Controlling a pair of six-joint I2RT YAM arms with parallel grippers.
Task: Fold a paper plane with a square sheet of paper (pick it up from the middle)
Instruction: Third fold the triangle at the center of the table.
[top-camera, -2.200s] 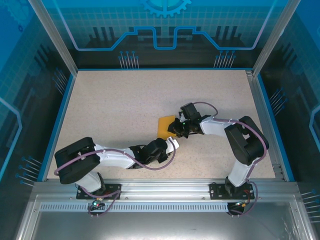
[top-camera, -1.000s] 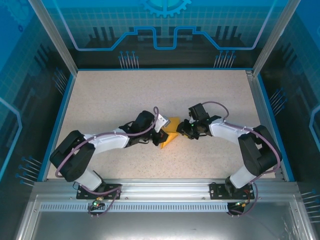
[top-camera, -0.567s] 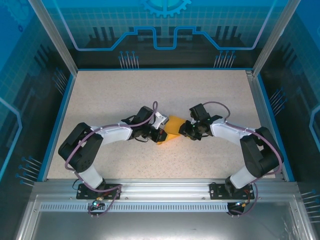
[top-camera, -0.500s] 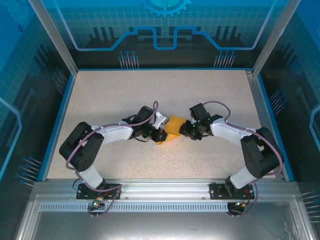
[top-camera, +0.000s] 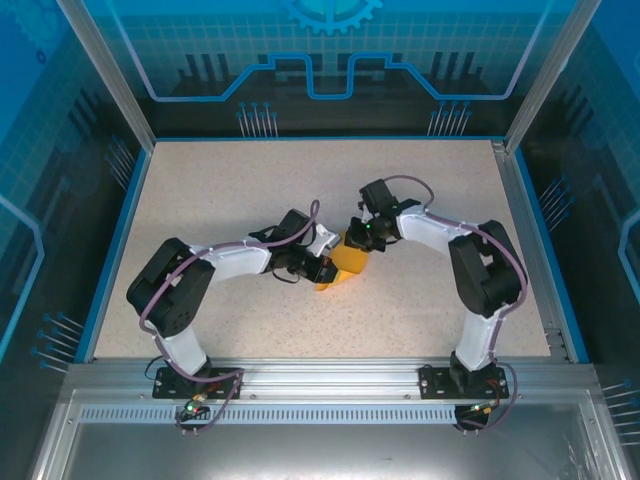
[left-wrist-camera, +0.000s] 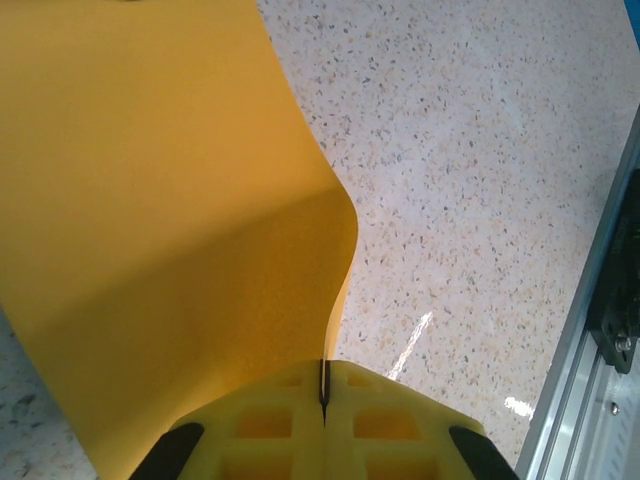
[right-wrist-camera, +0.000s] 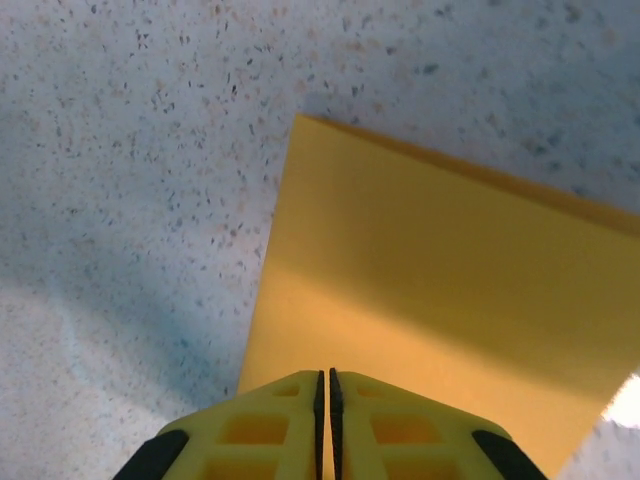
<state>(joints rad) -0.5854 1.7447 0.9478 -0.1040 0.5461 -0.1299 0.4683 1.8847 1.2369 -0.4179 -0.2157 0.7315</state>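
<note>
Orange paper (top-camera: 347, 266) near the middle of the speckled table (top-camera: 230, 190), folded down to a small patch and flanked by both grippers. From above: one corner pointing toward the near edge, upper part tucked under the two wrists.

Through the left wrist camera: rises from the fingertips as a broad, smooth, unmarked sheet, held up above the speckled surface and curling over along its right side, that curled edge dropping straight into the seam of the pads. Left gripper (left-wrist-camera: 323, 385) pressed together on this edge, pinching the paper with no gap visible; pads (left-wrist-camera: 270, 425) tinted yellow-orange.

Through the right wrist camera: lies beneath and ahead of the fingertips, with a sharp corner at the far left, a straight left edge, and a darker doubled band along the far edge. Right gripper (right-wrist-camera: 325, 385) drawn together to a hairline dark slit directly over the near part of the paper. Paper not caught in that slit, merely lying under it.

Further out: left arm (top-camera: 235, 262) curving from its base at the near left toward the centre, right arm (top-camera: 440, 232) bending from the near right, up and back leftward to meet the paper from the far side. Both tool tips close together, paper between. Around all this, bare speckled tabletop, a blue rim (top-camera: 330, 137), a metal rail (top-camera: 320, 372) along the near edge, and translucent blue walls (top-camera: 330, 60) with line patterns.
</note>
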